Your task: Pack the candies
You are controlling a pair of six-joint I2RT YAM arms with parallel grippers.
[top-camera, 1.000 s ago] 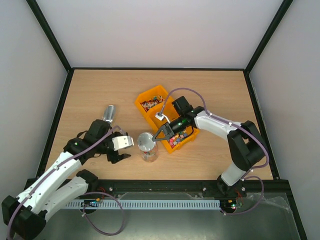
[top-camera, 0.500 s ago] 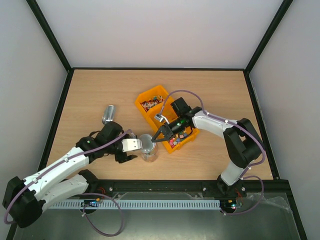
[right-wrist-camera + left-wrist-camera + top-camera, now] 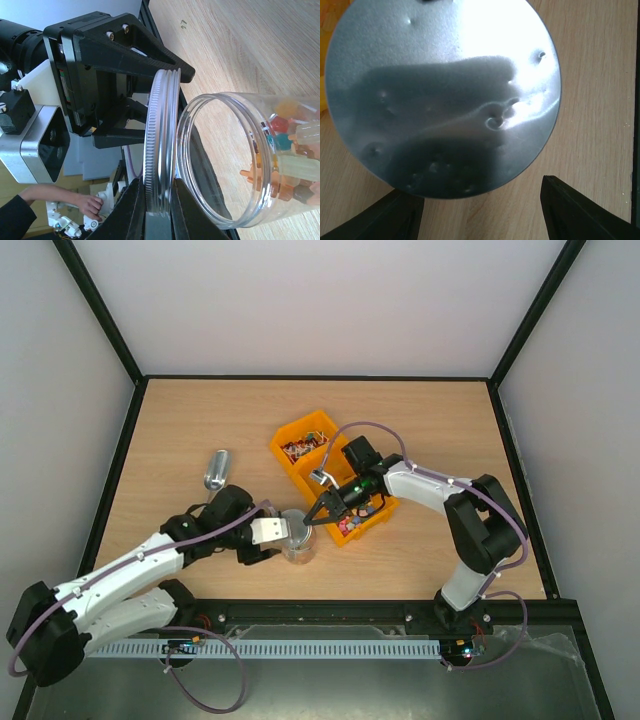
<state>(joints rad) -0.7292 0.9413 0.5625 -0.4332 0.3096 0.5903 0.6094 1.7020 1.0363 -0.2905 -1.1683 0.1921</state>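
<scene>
A clear jar (image 3: 298, 548) stands on the table's near middle. In the right wrist view the jar (image 3: 225, 160) holds several small orange, yellow and red pieces. My right gripper (image 3: 306, 519) is shut on a silver lid (image 3: 293, 522), held on edge right beside the jar's mouth (image 3: 160, 150). My left gripper (image 3: 277, 539) is open just left of the jar; the lid (image 3: 445, 95) fills its view, with bare wood between its fingertips (image 3: 585, 210). The red-and-white candies (image 3: 296, 449) lie heaped in the far yellow bin (image 3: 312, 421).
A second yellow bin (image 3: 352, 522) with multicoloured pieces sits under my right arm. A silver scoop (image 3: 217, 468) lies on the table to the left. Black rails border the table.
My left arm has swung right and brought its open gripper up to the jar. My right gripper has kept the lid at the jar's mouth, barely shifting.
</scene>
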